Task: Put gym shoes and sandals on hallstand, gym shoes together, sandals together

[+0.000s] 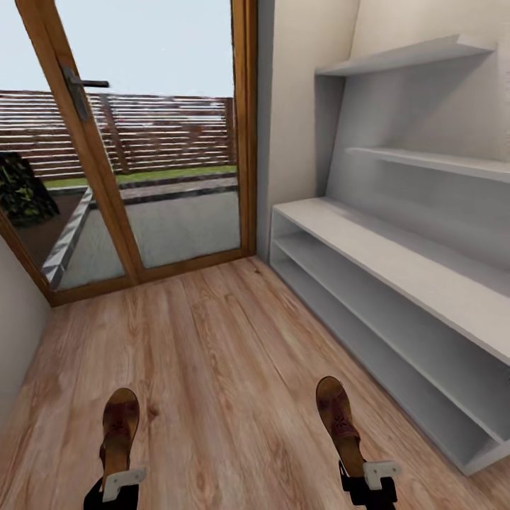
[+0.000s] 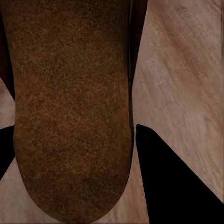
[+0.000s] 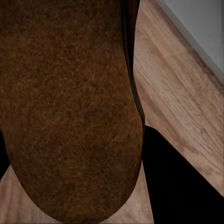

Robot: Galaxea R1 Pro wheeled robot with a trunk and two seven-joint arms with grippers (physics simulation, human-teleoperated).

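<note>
I hold one brown sandal in each hand, above the wood-plank corridor floor (image 1: 227, 354). My left gripper (image 1: 117, 487) is shut on the heel of the left sandal (image 1: 119, 428), whose toe points away from me. My right gripper (image 1: 365, 476) is shut on the other sandal (image 1: 338, 418), close to the hallstand (image 1: 397, 265) on the right. In the left wrist view the sandal's suede insole (image 2: 70, 107) sits between black fingers (image 2: 172, 186). The right wrist view shows the same: insole (image 3: 70, 107), finger (image 3: 182, 186). The hallstand's bench top and shoe shelves are bare. The gym shoes are out of view.
A glass door with a wooden frame (image 1: 142, 177) closes the corridor's far end, with a terrace and fence behind it. A pale wall (image 1: 14, 333) runs along the left. Two staggered upper shelves (image 1: 425, 159) hang over the bench.
</note>
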